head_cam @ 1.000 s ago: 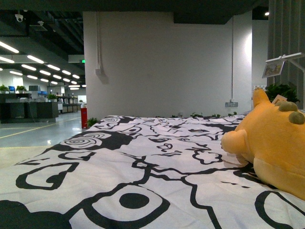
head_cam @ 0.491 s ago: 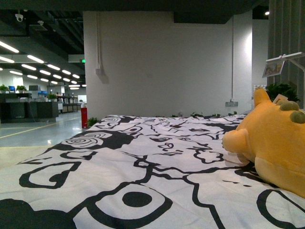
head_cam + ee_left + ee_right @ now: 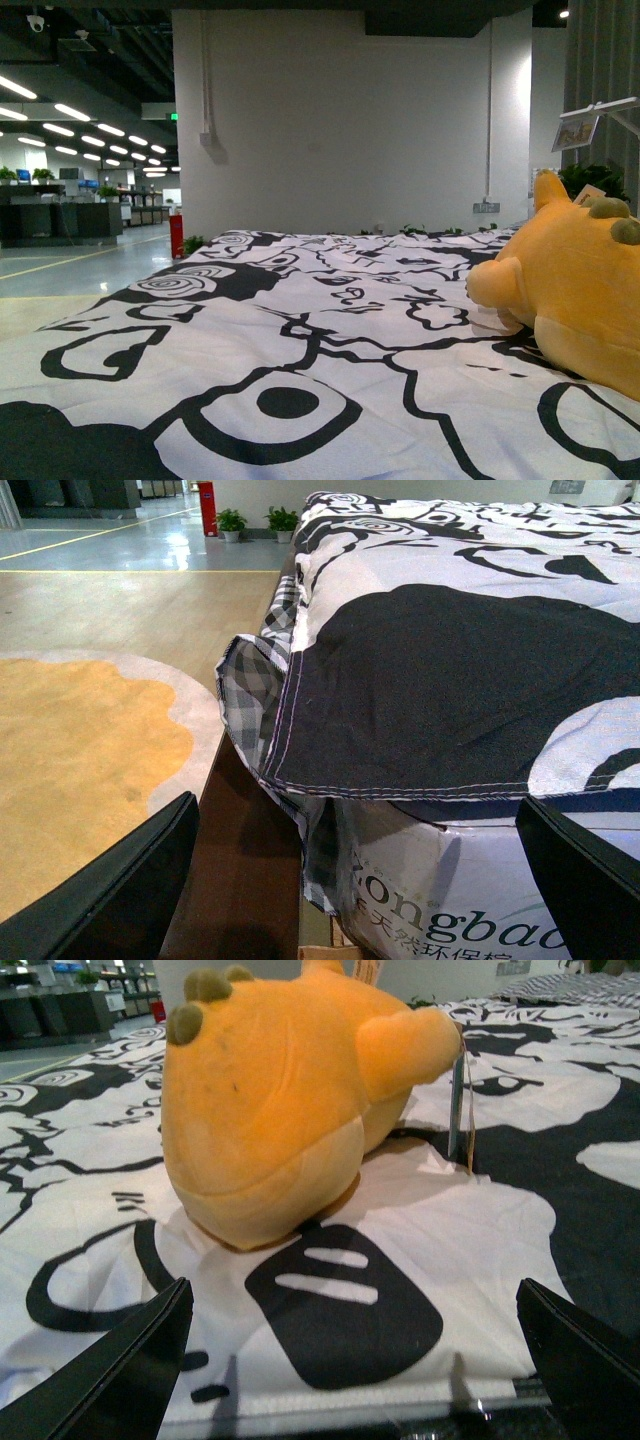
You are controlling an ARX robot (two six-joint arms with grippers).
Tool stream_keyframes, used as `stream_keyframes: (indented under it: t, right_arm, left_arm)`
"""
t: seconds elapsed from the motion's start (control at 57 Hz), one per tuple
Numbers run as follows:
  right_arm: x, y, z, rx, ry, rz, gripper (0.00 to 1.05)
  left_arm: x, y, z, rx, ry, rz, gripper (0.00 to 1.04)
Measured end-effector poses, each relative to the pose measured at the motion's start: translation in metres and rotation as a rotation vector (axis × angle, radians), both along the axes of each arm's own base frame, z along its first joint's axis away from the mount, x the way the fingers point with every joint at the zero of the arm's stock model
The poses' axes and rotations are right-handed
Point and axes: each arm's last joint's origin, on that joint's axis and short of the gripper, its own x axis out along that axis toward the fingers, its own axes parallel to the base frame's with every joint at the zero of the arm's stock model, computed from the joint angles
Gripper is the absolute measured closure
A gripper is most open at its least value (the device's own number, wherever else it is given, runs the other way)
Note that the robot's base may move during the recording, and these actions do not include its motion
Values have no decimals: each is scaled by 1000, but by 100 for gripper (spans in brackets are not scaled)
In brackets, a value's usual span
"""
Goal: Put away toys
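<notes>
Across the front view, the whole scene is sitting slightly higher than half a second ago, with the wall's top edge nearer the frame's top, while the plush toy [image 3: 580, 290] is keeping its spot on the bed cover [image 3: 300, 330]. At a corner of the cover, the left gripper [image 3: 355, 810] is hanging with its black fingers [image 3: 120, 890] spread wide and gripping nothing. It is facing a stitched hem, with a checked sheet [image 3: 250, 680] drooping beneath and a white printed surface below that. Beside the bed, an ochre rug [image 3: 70, 760] with a scalloped outline is lying on smooth wooden flooring. The cover is spreading flat, a thin white cloth with bold black swirls and blobs, faintly creased. Towards its right edge, the toy is resting on its belly. It is plump and rounded, in short-piled orange-yellow fabric with a paler underside and olive-green bumps [image 3: 205, 1000] along the back. The right gripper [image 3: 352, 1285] is hovering just off the cover's hemmed edge, apart from the toy, its fingers wide apart and empty.
</notes>
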Motion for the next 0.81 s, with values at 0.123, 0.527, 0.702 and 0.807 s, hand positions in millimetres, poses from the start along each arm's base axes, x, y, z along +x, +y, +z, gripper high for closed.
stream_keyframes:
  t: [0.123,0.527,0.702,0.807]
  right_arm:
    - [16,1,11,-3,-29,6,6]
    - [62,24,33,-49,-91,35,6]
    - [78,31,43,-64,-116,33,6]
    - [84,35,46,-77,-130,26,6]
  left_arm:
    - [0,0,0,0,0,1,6]
    - [0,0,0,0,0,1,6]
    - [0,0,0,0,0,1,6]
    - [0,0,0,0,0,1,6]
